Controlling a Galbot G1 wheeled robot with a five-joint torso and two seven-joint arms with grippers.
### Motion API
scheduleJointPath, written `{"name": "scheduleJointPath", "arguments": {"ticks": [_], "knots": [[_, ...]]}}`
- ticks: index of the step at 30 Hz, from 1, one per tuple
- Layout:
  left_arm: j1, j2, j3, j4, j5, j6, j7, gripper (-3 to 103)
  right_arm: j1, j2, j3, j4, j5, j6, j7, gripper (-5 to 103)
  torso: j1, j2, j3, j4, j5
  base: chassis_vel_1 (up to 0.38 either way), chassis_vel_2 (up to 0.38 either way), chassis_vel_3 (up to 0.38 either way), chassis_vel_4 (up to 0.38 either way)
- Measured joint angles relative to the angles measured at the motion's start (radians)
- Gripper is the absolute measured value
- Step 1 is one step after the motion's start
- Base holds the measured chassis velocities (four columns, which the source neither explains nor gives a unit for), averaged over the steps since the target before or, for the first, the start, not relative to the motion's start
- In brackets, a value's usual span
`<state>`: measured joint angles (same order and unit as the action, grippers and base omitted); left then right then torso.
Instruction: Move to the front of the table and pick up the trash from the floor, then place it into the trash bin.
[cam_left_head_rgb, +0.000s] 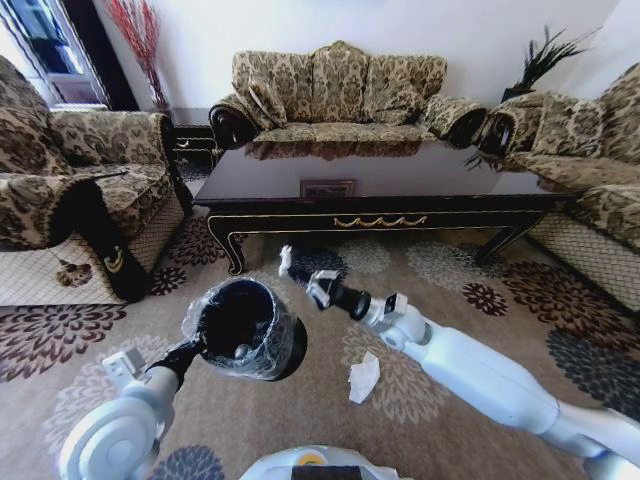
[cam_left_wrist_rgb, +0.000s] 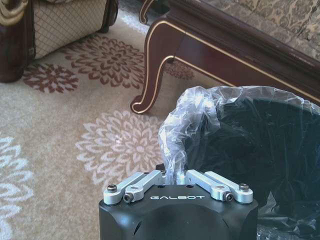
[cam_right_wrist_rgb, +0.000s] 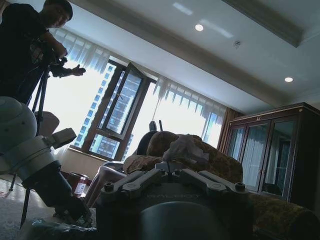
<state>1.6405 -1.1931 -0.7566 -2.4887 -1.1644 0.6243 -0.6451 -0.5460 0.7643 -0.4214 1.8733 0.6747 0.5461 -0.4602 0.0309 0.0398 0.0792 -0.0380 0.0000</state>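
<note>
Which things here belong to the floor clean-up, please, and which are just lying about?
Job: trash bin, held by the left gripper; crumpled white paper on the carpet; right gripper; coffee table.
Lying about: patterned sofa; potted plant.

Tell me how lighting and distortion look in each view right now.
Head view: wide-angle bending at the edges, room reflected in the glossy table. Left wrist view: even daylight, glare on the trash bin liner held by the left gripper. Right wrist view: backlit by bright windows, so the right gripper and its crumpled paper are in shadow.
</note>
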Motion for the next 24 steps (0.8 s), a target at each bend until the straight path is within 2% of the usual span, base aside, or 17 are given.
{"name": "scheduleJointPath", "arguments": {"ticks": [17, 24], "knots": [[-0.031, -0.005, 0.017, 0.026, 0.000, 0.002, 0.002, 3, 0.077, 0.038, -0.120, -0.049, -0.222, 0.058, -0.077, 0, 0.000, 0.000, 0.000, -0.0001, -0.0001, 0.000, 0.000, 0.000, 0.000], [-0.036, -0.003, 0.018, 0.030, -0.001, 0.002, 0.005, 3, 0.080, 0.058, -0.139, -0.076, -0.246, 0.064, -0.083, 0, 0.000, 0.000, 0.000, -0.0001, 0.0000, 0.000, 0.000, 0.000, 0.000]]}}
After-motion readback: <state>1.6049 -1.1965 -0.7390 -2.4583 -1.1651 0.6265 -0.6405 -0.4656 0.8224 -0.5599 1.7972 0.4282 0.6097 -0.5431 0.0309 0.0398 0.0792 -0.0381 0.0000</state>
